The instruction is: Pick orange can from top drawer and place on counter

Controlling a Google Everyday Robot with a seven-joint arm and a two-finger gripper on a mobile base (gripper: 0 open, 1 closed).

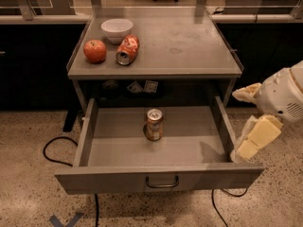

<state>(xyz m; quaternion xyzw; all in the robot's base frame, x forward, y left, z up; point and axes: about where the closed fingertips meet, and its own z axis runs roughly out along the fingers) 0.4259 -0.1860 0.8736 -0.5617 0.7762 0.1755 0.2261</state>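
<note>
The orange can (pixel 154 124) stands upright in the middle of the open top drawer (pixel 109 150), silver top showing. The drawer is pulled fully out, with a curved handle (pixel 162 182) on its front panel. The counter (pixel 189 41) is the grey metal top above it. My gripper (pixel 238 123) is at the right, outside the drawer's right wall, empty. Its pale yellow fingers (pixel 258 136) are spread open, well right of the can.
On the counter's left part sit a white bowl (pixel 117 29), a red apple (pixel 94 50) and a dented red-orange can (pixel 128 50) lying on its side. Black cables (pixel 54 148) trail on the speckled floor. Dark cabinets flank the unit.
</note>
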